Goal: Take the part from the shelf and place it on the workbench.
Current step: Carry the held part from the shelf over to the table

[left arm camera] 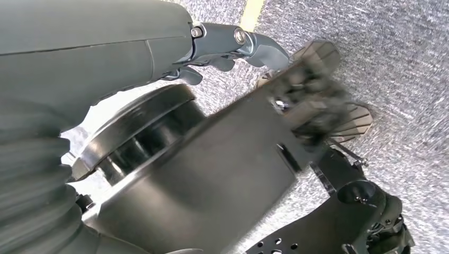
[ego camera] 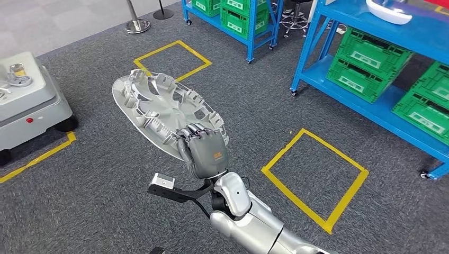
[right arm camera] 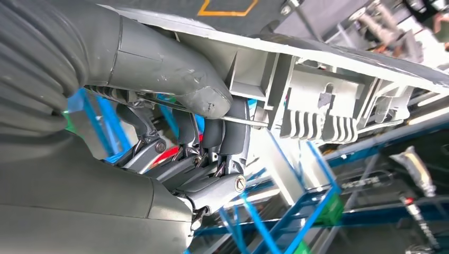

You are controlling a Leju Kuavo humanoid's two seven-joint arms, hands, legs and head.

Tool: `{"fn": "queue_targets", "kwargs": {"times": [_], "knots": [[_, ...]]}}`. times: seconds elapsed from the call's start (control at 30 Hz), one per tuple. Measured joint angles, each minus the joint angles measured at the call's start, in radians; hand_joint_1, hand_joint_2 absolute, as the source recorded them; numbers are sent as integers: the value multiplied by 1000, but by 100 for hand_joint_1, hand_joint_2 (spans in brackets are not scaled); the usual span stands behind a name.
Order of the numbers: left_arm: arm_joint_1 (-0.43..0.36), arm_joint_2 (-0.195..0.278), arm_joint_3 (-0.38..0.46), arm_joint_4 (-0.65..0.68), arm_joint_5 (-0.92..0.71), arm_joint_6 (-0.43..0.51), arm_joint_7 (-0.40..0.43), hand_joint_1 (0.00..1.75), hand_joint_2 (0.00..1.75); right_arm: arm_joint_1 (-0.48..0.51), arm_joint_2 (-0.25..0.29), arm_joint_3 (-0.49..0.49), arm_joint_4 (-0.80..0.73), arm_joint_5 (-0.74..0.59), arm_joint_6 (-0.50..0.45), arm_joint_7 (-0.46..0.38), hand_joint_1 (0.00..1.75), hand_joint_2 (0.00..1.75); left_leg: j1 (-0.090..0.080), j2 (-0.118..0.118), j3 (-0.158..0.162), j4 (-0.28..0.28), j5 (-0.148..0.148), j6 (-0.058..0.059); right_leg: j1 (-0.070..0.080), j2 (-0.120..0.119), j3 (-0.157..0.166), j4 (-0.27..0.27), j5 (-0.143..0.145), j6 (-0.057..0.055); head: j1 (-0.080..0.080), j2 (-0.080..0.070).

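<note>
One part (ego camera: 159, 108), a broad silver wheel-cover disc, hangs tilted over the carpet left of the blue shelf (ego camera: 365, 37), its near rim pinched by the right hand (ego camera: 206, 153). It looks light, stiff and thin-ribbed, so the rim grip seems apt though prone to swinging. The left hand (left arm camera: 106, 47) hangs with fingers (left arm camera: 254, 45) curled on nothing.

The grey speckled carpet floor (ego camera: 238, 106) carries a blue metal shelf rack (ego camera: 317, 47) on castors. Yellow tape squares (ego camera: 315, 177) lie on the carpet in front of that rack and to its left. Well left of the rack stands a grey wheeled cart (ego camera: 29, 108).
</note>
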State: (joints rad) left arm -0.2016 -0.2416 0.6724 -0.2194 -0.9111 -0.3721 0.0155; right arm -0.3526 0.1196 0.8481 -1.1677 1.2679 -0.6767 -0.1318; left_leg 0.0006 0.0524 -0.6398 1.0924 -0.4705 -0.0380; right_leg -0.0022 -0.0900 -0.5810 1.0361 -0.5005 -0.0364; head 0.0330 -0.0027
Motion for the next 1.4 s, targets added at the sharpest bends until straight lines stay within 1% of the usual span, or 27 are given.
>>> {"fn": "queue_targets", "kwargs": {"times": [0.07, 0.13, 0.2, 0.27, 0.33, 0.37, 0.4, 0.43, 0.5, 0.57, 0.63, 0.67, 0.73, 0.77, 0.8, 0.83, 0.87, 0.9, 0.93, 1.0, 1.07, 1.17, 1.23, 1.3, 1.33, 1.37, 1.4], "knots": [[-3, 0, 0, 0, -2, 0, 0, 0, 175, 0, 0, -2, 0, 1, -1, 0, 175, 175, -8, 27, 31, -62, 11, 14, 6, -19, 1, 2, -3, 8, 2, 0], [-3, 0, 0, 0, -2, 0, 0, 0, 175, 0, 1, -3, 0, 1, -1, 0, 175, 175, -9, 3, 29, -67, 15, 27, 7, -34, 2, 2, -6, 18, 4, 0], [-3, 1, 0, 0, -3, 0, 1, 0, 175, 0, 1, -4, 0, 1, -1, -1, 175, 175, -5, -22, 29, -72, 21, 39, 1, 0, -6, 27, -26, 30, 5, 0], [-6, -1, 0, 0, -4, 0, 1, 0, 175, 0, -1, -5, 0, 2, -2, -1, 175, 175, -1, -47, 29, -75, 26, 48, -5, 61, -50, 126, -79, 39, 8, 0], [-7, -2, 0, 0, -4, 0, 2, 0, 175, 2, -4, -5, 3, 3, -2, -1, 175, 175, -1, -75, 27, -74, 27, 51, -6, 83, -114, 252, -125, 44, 9, 0], [-7, -2, 0, 0, -4, 0, 3, 0, 175, 3, -5, -5, 4, 4, -1, -1, 175, 175, 0, -90, 27, -72, 27, 51, -7, 85, -130, 280, -125, 45, 9, 0], [-6, -2, 0, 0, -4, 0, 4, 0, 175, 4, -5, -5, 5, 6, -1, 0, 175, 175, 1, -106, 26, -69, 27, 50, -9, 87, -128, 268, -105, 46, 9, 0], [-6, -2, 0, 0, -4, 0, 4, 0, 175, 4, -5, -5, 6, 8, -1, 0, 175, 175, 2, -121, 25, -65, 26, 48, -11, 92, -105, 218, -70, 47, 9, 0], [-7, -3, 0, 0, -4, 0, 4, 0, 175, 4, -5, -5, 6, 12, -1, 0, 175, 175, 4, -148, 20, -55, 24, 39, -20, 134, -46, 88, -15, 49, 9, 0], [-7, -2, 0, 0, -3, 0, 4, 0, 175, 4, -4, -5, 6, 16, -1, 0, 175, 175, 5, -169, 10, -51, 25, 24, -23, 161, -22, 28, -1, 43, 9, 0], [-4, -2, 0, 0, 0, 0, 4, 0, 175, 5, -3, -5, 5, 19, 1, 2, 175, 175, 7, -186, 2, -57, 32, 8, -19, 144, -23, 25, 4, 29, 9, 0], [-2, -1, 0, 0, 1, 0, 4, 0, 175, 5, -2, -5, 5, 20, 2, 3, 175, 175, 8, -178, -2, -55, 31, 3, -18, 134, -22, 20, 8, 21, 9, 0], [-1, -1, 0, 0, 3, 0, 3, 0, 175, 4, 2, -5, 5, 22, 2, 3, 175, 175, 6, -131, -28, -9, 0, -4, -18, 110, -19, 10, 14, 6, 5, 0], [-2, -1, 0, 0, 4, 0, 3, 0, 175, 4, 3, -5, 5, 23, 1, 3, 175, 175, 5, -98, -53, 48, -31, -7, -16, 97, -18, 9, 14, 1, 4, 0], [-2, -1, 0, 0, 4, 0, 3, 0, 175, 4, 3, -5, 5, 23, 1, 3, 175, 175, 5, -78, -82, 114, -63, -10, -14, 83, -18, 8, 13, -3, 3, 0], [-2, -1, 0, 0, 4, 0, 3, 0, 175, 5, 3, -5, 5, 23, 1, 3, 175, 175, 7, -69, -108, 173, -88, -12, -12, 69, -19, 8, 12, -5, 3, 0], [-1, -1, 0, 0, 4, 0, 3, 0, 175, 6, 2, -5, 5, 23, 2, 4, 175, 175, 8, -65, -121, 209, -96, -14, -10, 55, -19, 9, 11, -6, 3, 0], [0, -1, 0, 0, 4, 0, 3, 0, 175, 7, 2, -5, 5, 23, 2, 4, 175, 175, 9, -62, -115, 203, -85, -14, -10, 42, -19, 9, 11, -6, 3, 0], [1, -1, 0, 0, 4, 0, 2, 0, 175, 7, 2, -5, 5, 24, 2, 5, 175, 175, 10, -56, -90, 160, -59, -14, -10, 31, -19, 9, 10, -5, 3, 0], [1, -1, 0, 0, 4, 0, -1, 0, 175, 7, 2, -6, 5, 27, 2, 7, 175, 175, 6, -20, -14, 25, -7, -8, -7, 10, -16, 11, 6, 1, 3, 0], [-1, -1, 0, 0, 4, 0, -6, 0, 175, 8, 2, -6, 5, 33, 0, 10, 175, 175, -1, 5, 27, -51, 9, 5, -2, -6, -14, 13, 2, 11, 4, 0], [1, 1, 0, 0, 4, 0, -7, 0, 175, 10, 1, -7, 2, 39, -2, 16, 175, 175, -5, -20, 28, -61, 11, 25, -4, -24, -8, 12, -2, 28, 5, 0], [-1, 1, 0, -1, 4, 0, -8, 0, 175, 11, 1, -7, -2, 42, -3, 20, 175, 175, 1, -42, 31, -68, 16, 38, -9, 13, -22, 53, -31, 39, 7, 0], [-5, -1, 0, -1, 4, 0, -9, 0, 175, 14, -3, -8, -5, 45, -3, 22, 175, 175, 4, -65, 32, -69, 18, 46, -12, 65, -75, 167, -88, 44, 10, 0], [-6, -2, 0, 0, 4, 0, -9, 0, 175, 16, -6, -8, -5, 46, -3, 23, 175, 175, 4, -78, 31, -69, 19, 48, -11, 77, -108, 232, -111, 46, 12, 0], [-5, -2, 0, 0, 4, 0, -9, 0, 175, 20, -8, -10, -5, 48, -3, 26, 175, 175, 4, -92, 31, -68, 19, 49, -11, 82, -131, 274, -119, 46, 12, 0], [-5, -3, 0, 0, 3, 0, -9, 0, 175, 25, -10, -11, -7, 50, -2, 30, 175, 175, 4, -106, 31, -66, 19, 48, -11, 85, -140, 284, -109, 45, 12, 0]]}}
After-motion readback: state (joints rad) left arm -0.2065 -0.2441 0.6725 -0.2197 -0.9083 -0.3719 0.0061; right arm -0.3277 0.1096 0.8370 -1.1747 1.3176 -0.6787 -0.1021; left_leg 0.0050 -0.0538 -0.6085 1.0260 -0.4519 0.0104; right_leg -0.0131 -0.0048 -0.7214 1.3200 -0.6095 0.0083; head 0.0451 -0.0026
